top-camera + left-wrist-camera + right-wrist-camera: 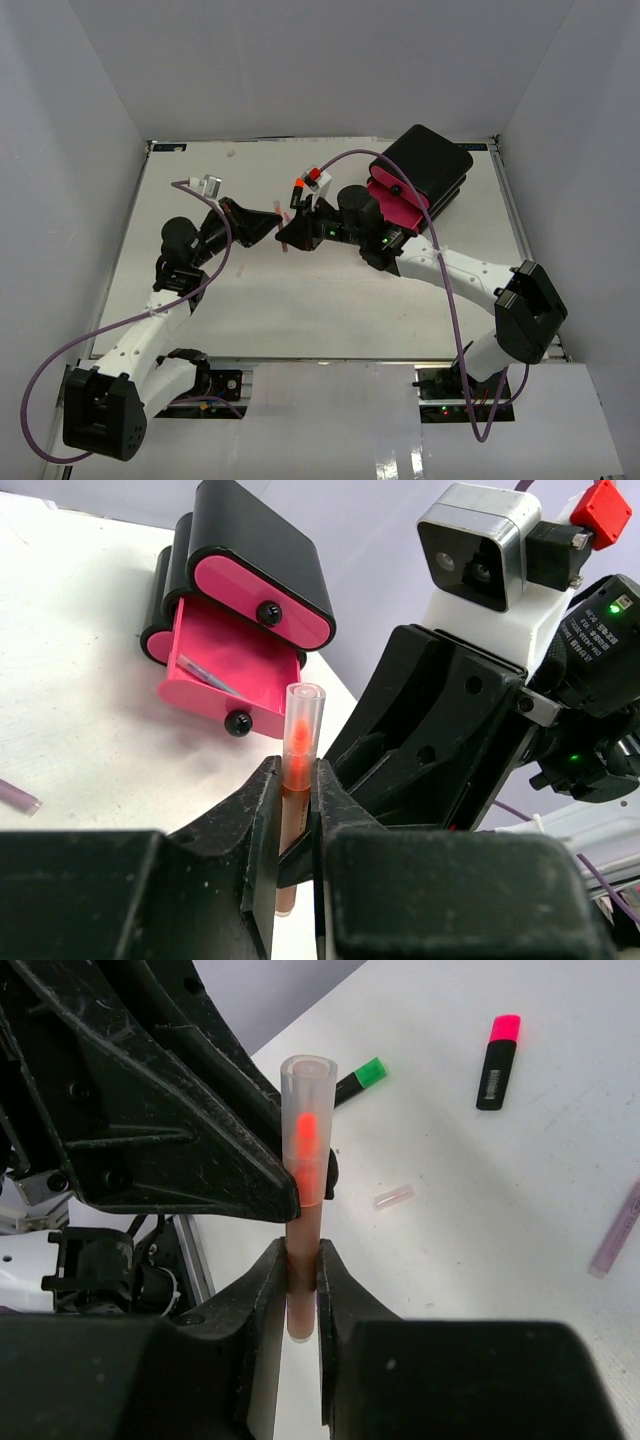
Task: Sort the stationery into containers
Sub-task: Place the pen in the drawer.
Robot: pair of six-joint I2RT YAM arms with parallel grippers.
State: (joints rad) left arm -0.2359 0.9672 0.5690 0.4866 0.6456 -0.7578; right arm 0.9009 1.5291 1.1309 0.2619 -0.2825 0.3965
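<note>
A thin pastel orange pen (297,745) with a clear cap is held level between both grippers. My left gripper (297,780) is shut on it just by the cap. My right gripper (302,1260) is shut on the pen's body (303,1235). In the top view the two grippers (268,225) (297,232) meet at the table's middle back. The black drawer box (425,170) lies at the back right. In the left wrist view its middle pink drawer (235,665) is pulled open with a thin pale item inside; the top drawer (262,588) is closed.
On the table in the right wrist view lie a green-capped highlighter (360,1078), a pink-capped highlighter (497,1060), a small clear pink piece (393,1197) and a purple pen (615,1230). A purple item (15,795) lies at the left edge of the left wrist view.
</note>
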